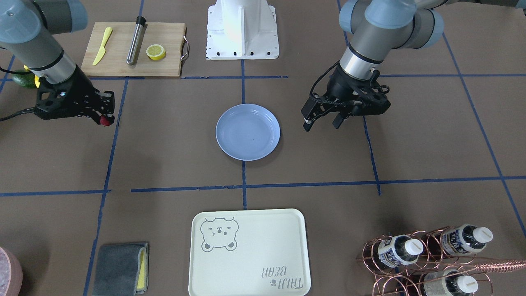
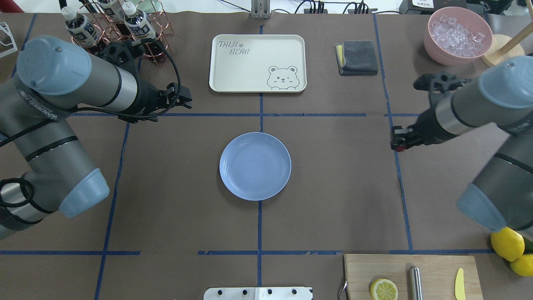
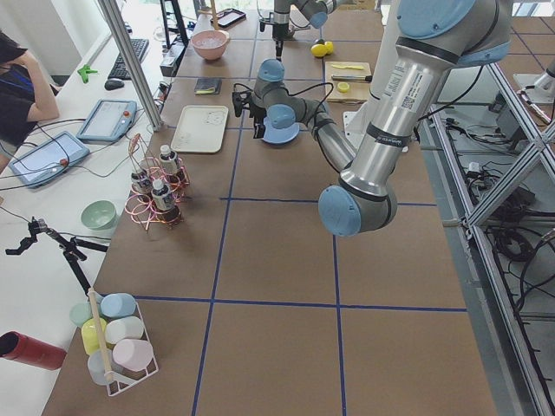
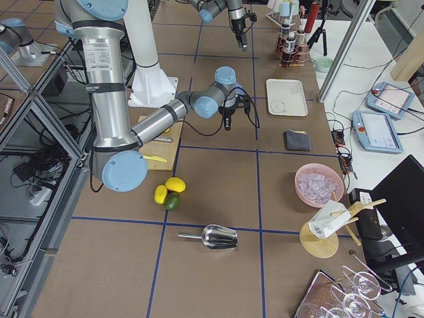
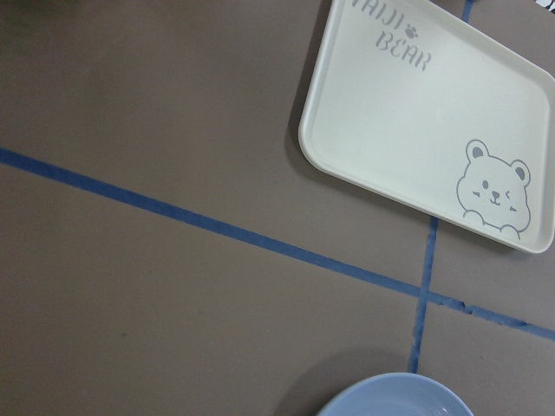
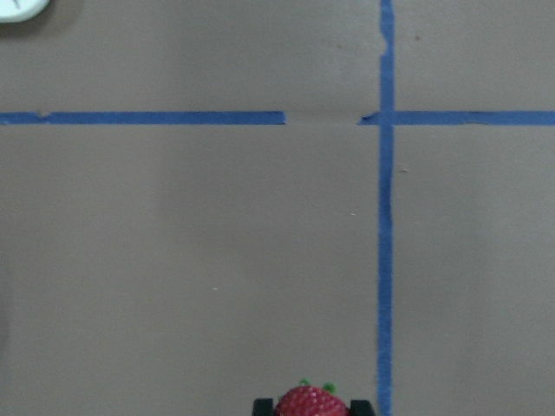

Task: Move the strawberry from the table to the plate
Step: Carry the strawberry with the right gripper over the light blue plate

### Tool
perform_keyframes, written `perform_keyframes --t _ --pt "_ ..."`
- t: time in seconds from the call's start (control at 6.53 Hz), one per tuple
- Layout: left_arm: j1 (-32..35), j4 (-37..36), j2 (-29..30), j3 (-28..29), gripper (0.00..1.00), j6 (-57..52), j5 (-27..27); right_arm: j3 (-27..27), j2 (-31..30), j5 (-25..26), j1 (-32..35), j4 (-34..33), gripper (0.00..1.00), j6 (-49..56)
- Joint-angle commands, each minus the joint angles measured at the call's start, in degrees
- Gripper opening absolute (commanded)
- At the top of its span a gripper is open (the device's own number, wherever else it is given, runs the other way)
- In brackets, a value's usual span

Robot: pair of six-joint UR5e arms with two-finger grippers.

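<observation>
The strawberry [image 1: 107, 120] is small and dark red with a bit of green. My right gripper [image 1: 103, 118] is shut on it and holds it above the brown table [image 1: 164, 156], near a blue tape line. In the right wrist view the strawberry [image 6: 310, 403] shows between the fingertips at the bottom edge. From overhead the right gripper [image 2: 398, 143] is well to the right of the light-blue plate [image 2: 255, 166]. The plate [image 1: 248, 131] lies empty at the table's middle. My left gripper [image 1: 321, 123] hangs open on the plate's other side, holding nothing.
A wooden cutting board [image 1: 164, 45] carries a lemon half [image 1: 156, 52], a yellow knife [image 1: 102, 46] and a metal rod [image 1: 135, 40]. A cream bear tray [image 1: 248, 253], a grey cloth [image 1: 119, 269], a copper bottle rack [image 1: 427, 259], a pink ice bowl [image 2: 458, 35] and whole lemons [image 2: 510, 246] sit around the edges.
</observation>
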State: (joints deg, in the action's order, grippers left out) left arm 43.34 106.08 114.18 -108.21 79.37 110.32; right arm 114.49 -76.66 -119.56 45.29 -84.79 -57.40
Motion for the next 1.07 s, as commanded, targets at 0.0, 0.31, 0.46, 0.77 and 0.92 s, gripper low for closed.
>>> perform_keyframes --t 0.0,0.31,0.46,0.77,0.92 --pt "4.8 -1.7 -5.2 -2.3 1.00 -9.6 0.9 -4.6 18.3 0.6 -6.1 -12.1 0.00 -7.1" --pt "10.2 -1.6 -13.1 -4.5 1.00 -23.0 2.0 -15.6 29.4 9.3 -13.5 -11.5 0.00 -13.2" --pt "13.3 -1.4 -16.1 -4.7 1.00 -30.0 2.1 -22.9 31.0 11.1 -16.4 -2.9 0.00 -14.2" --pt "19.7 -1.4 -18.3 -3.4 1.00 -42.5 2.4 -32.7 34.2 12.5 -18.7 6.1 0.00 -17.7" --pt "22.9 -1.4 -19.3 -2.6 1.00 -47.3 4.8 -33.4 34.0 12.5 -19.0 6.1 0.00 -17.8"
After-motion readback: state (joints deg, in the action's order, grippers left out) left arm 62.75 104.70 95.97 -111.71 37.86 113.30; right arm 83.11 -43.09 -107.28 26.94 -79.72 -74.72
